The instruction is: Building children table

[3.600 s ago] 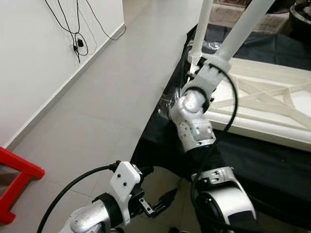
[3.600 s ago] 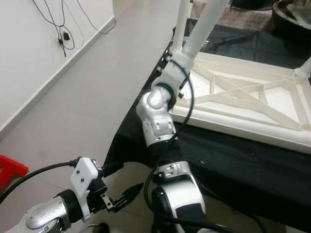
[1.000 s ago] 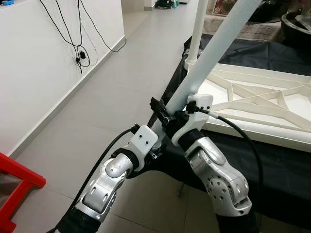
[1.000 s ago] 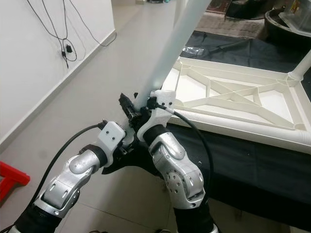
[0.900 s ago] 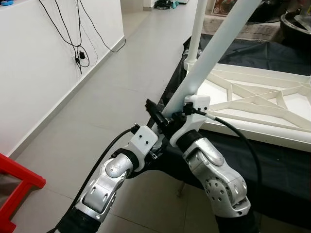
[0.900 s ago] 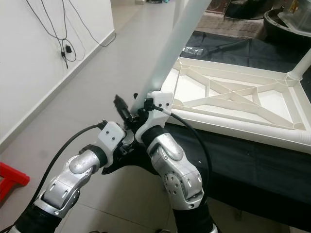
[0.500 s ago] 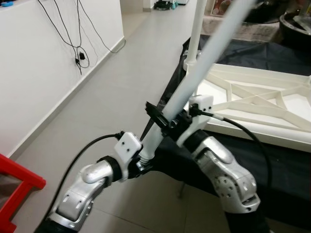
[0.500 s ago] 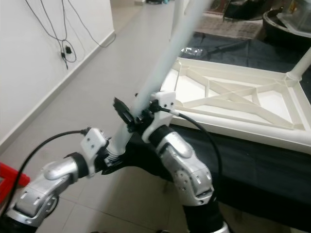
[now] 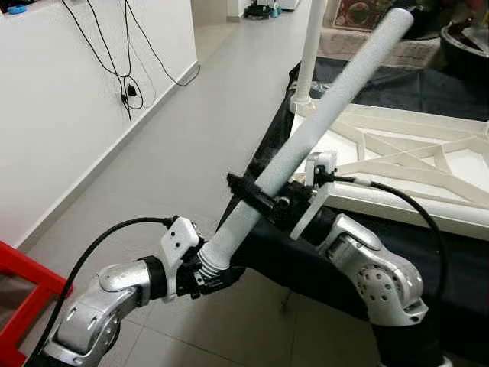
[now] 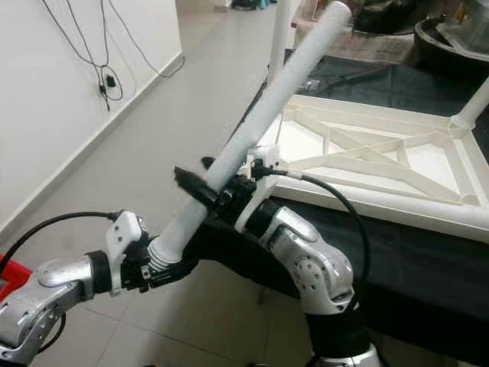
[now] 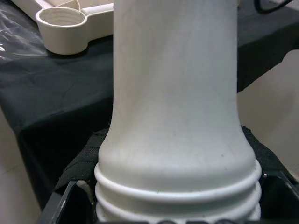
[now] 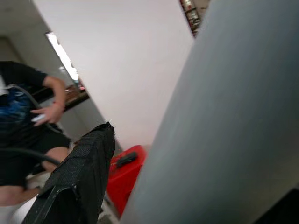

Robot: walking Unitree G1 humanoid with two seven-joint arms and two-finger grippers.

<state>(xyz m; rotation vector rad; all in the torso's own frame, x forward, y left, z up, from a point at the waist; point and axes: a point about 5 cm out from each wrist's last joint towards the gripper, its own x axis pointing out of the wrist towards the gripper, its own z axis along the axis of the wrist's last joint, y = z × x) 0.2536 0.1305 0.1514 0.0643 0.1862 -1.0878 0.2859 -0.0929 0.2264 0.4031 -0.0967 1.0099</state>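
I see both tools on one white leg (image 9: 306, 141), which slants up from low on my left to high over the tabletop (image 9: 397, 164). The left tool (image 9: 205, 275) holds the leg's ribbed, threaded lower end; in the left wrist view the fingers (image 11: 74, 175) are closed against the leg (image 11: 175, 93) on both sides. The right tool (image 9: 263, 205) grips the leg partway up, its black fingers (image 9: 246, 191) wrapped across the shaft; the right wrist view shows one finger (image 12: 79, 177) pressed beside the leg (image 12: 224, 135).

The tabletop lies upside down, ribs up, on a black cloth (image 9: 428, 260) over the bench. A second leg (image 9: 309, 46) stands upright in the tabletop's far-left corner. A threaded socket (image 11: 60, 23) shows in the left wrist view, empty, just beyond the held leg.

A red stool (image 9: 27, 283) sits on the tiled floor (image 9: 176, 145) at far left. Black cables (image 9: 122, 53) hang on the white wall. A seated person (image 12: 28, 135) appears in the right wrist view.
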